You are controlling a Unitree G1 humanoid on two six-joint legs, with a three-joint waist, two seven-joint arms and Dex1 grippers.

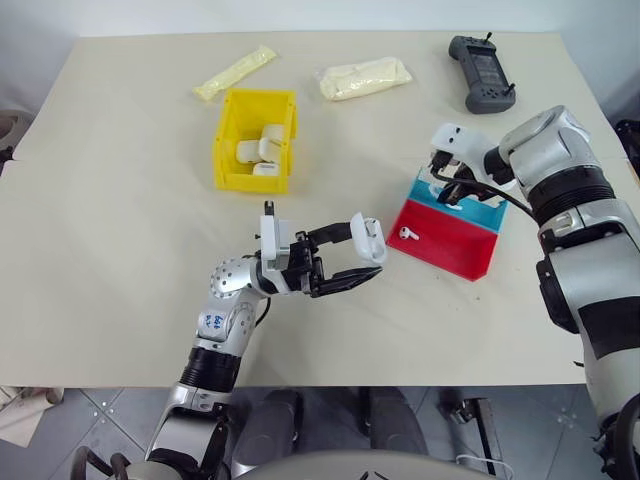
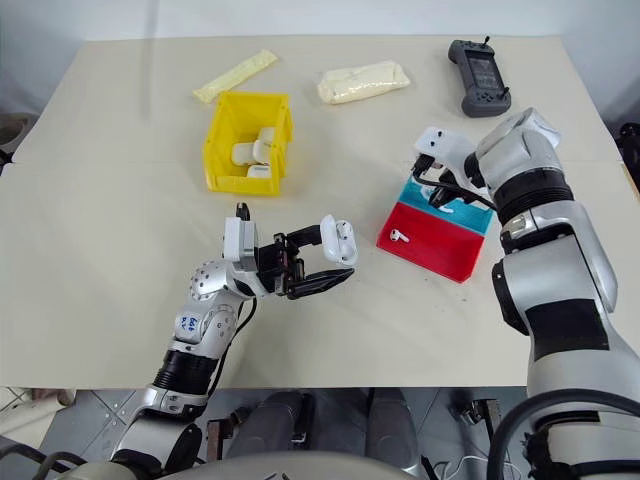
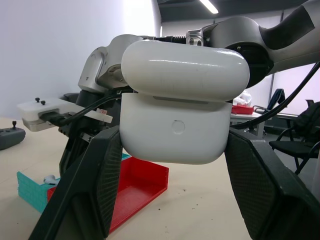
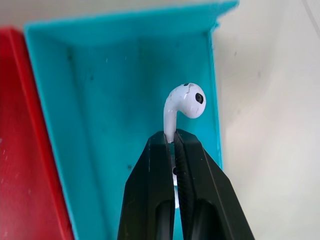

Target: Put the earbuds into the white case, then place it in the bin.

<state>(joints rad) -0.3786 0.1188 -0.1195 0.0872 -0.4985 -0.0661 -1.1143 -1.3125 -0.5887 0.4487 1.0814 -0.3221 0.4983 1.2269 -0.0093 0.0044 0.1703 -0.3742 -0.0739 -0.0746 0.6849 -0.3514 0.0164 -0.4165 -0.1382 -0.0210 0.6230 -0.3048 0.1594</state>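
While my right hand (image 4: pixel 174 145) pinches one earbud (image 4: pixel 184 102) by its half-hidden stem over the teal tray compartment (image 4: pixel 100 100), my left hand (image 1: pixel 362 262) grips the white case (image 3: pixel 182 107) above the worktop (image 1: pixel 120 220), its open lid concealing the inside, and the other earbud (image 1: pixel 405 233) lies in the red compartment (image 1: pixel 450 245).

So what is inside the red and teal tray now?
One earbud lies in the red part of the tray. In the teal part, the right gripper pinches a second earbud by its stem. The gripper hides part of the teal floor.
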